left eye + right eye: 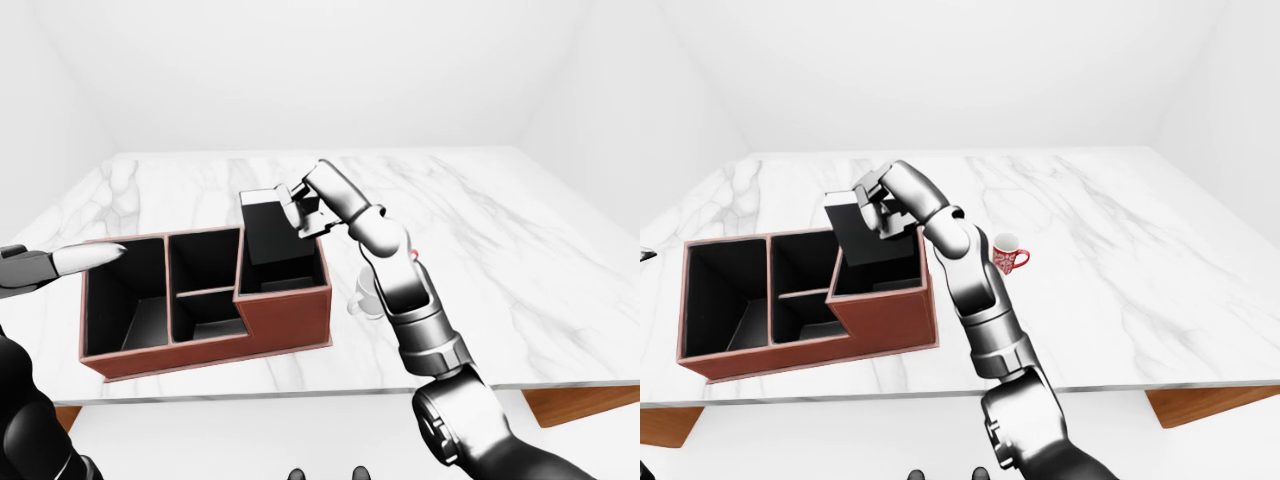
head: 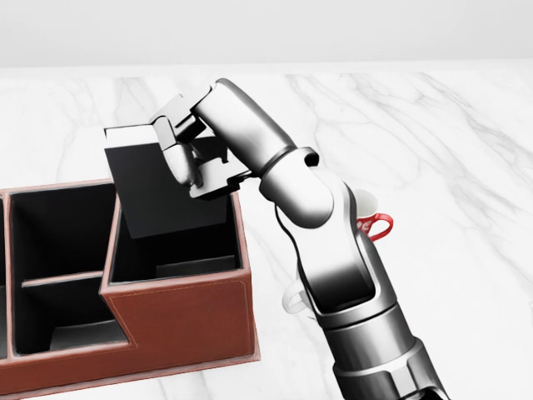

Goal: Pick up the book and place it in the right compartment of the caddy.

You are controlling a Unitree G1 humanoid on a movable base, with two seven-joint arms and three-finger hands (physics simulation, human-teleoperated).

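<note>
- My left hand (image 1: 60, 262) at left-eye view's left edge, beside caddy (image 2: 183, 321); can't tell whether its fingers are apart or together.
- Caddy: reddish-brown, dark inside; left and middle compartments show nothing in them.
- Book (image 2: 154, 187): flat, black, tilted, lower end down in right compartment.
- My right hand (image 2: 185, 146) clamped on book's top edge.
- Mug (image 1: 1008, 253), red-patterned, right of caddy, on marble table (image 1: 1120, 240).
</note>
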